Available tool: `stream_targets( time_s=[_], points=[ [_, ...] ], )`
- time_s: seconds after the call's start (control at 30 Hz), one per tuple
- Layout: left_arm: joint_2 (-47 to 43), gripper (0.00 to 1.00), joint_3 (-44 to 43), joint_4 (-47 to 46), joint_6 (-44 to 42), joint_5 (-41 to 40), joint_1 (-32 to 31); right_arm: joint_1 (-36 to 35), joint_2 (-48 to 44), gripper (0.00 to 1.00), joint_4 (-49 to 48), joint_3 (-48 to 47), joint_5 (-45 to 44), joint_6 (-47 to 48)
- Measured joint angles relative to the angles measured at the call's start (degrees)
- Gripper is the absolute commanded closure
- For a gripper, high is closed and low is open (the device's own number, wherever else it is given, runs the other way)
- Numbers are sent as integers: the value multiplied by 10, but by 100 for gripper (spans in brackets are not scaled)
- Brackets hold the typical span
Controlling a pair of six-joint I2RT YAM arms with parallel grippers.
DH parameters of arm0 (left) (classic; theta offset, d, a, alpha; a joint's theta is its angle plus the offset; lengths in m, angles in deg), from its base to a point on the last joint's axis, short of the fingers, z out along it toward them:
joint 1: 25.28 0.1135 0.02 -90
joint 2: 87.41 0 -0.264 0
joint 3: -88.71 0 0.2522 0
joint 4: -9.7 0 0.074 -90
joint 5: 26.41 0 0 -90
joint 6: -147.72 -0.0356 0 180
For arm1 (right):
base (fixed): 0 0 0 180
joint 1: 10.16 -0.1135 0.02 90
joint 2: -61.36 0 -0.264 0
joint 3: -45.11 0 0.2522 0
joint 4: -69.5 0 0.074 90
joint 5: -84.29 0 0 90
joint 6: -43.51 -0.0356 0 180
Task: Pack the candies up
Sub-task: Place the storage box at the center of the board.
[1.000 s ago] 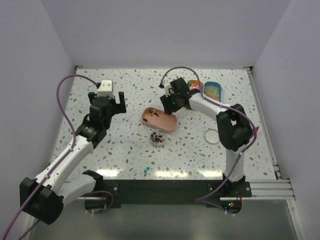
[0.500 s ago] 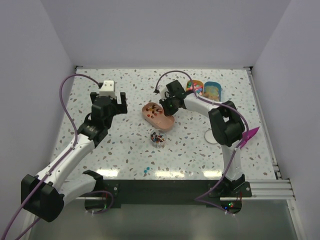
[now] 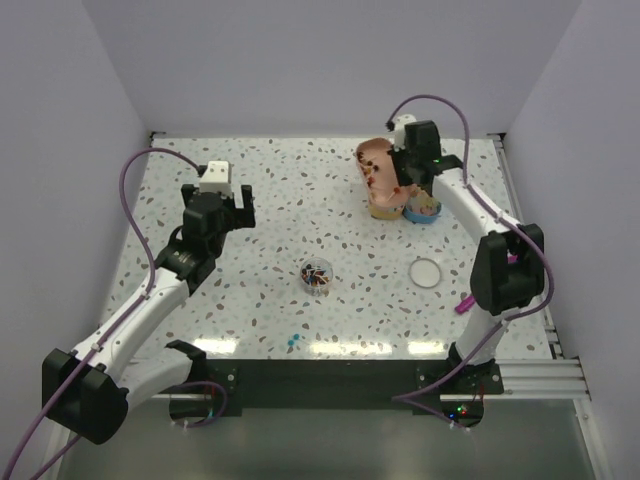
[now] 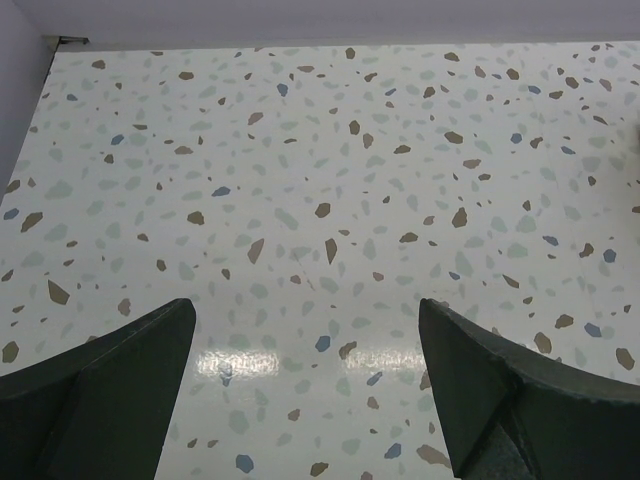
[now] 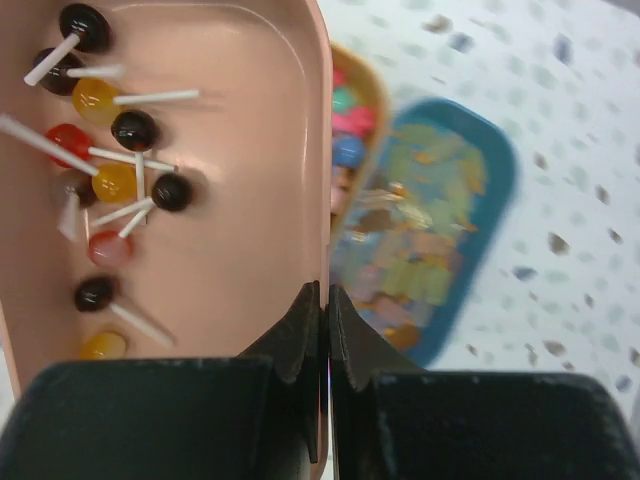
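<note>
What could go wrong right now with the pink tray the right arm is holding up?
The right tool pinches the pink tray by one rim only, so it may twist or slip and spill the lollipops. It hangs over the orange tray and blue tray, so spilled pieces could mix into those candies, or the tray could knock them.

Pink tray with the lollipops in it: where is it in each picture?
Top external: the pink tray is at the far right of the table, just left of the blue tray.
Left wrist: not in it; only speckled table shows there.
Right wrist: it fills the left half, its wall pinched in the right gripper.
Shared landmark: the blue tray, right beside the pink one in both views.
</note>
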Motion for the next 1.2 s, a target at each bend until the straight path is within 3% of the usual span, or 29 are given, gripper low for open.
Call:
stream_targets(
  time_s=[0.23,0.43,0.73,1.1,1.2],
  points=[
    [0,1,0,0,0,3,-1,174,1,100,34,1,-55,-12],
    [1,1,0,0,0,4,-13,256,37,100,40,0,-59,-18],
    [19,1,0,0,0,5,-19,321,164,100,41,-11,15,-42],
    [37,1,0,0,0,8,-19,328,187,100,22,-41,76,-28],
    [37,1,0,0,0,10,-19,326,187,94,21,-41,86,-24]
  ],
)
